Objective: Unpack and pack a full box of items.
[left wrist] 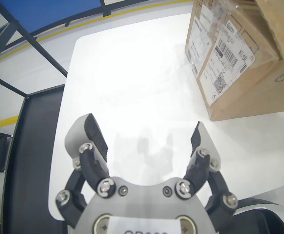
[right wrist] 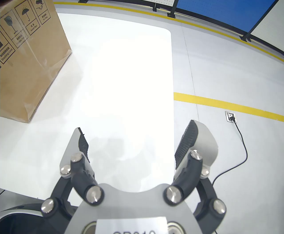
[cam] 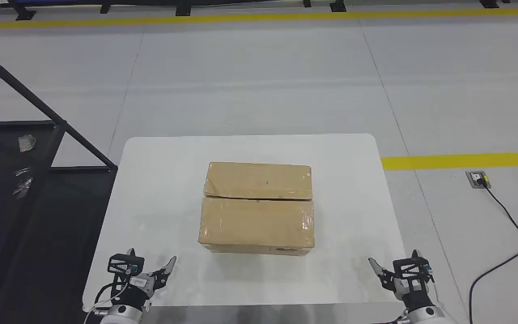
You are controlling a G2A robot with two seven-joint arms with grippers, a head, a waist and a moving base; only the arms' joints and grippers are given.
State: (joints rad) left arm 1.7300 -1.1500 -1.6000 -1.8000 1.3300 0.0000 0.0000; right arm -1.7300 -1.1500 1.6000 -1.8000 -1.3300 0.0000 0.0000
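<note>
In my judgement the task is at its very beginning: the cardboard box [cam: 257, 207] stands in the middle of the white tabletop [cam: 162, 178] with its top flaps folded down, and nothing from it lies outside. The left end effector [left wrist: 144, 124] hangs over the near left corner of the tabletop, released, its two fingers spread wide with nothing between them. The right end effector [right wrist: 135, 128] hangs over the near right corner in the same way, also released and without load. Both are well apart from the box, one on each side of it. The step in hand is therefore the opening of the box. The two top flaps meet in a seam that runs along the length of the lid, and the far flap seems to sit slightly higher than the near one. So I think the next move calls for bringing one end effector to this seam and lifting a flap by its edge, while the other perhaps steadies a wall. A glossy clear tape [left wrist: 213, 13] seems to lie over part of the box and could resist the lifting. What is inside the box is hidden; I cannot tell which items or how many.
</note>
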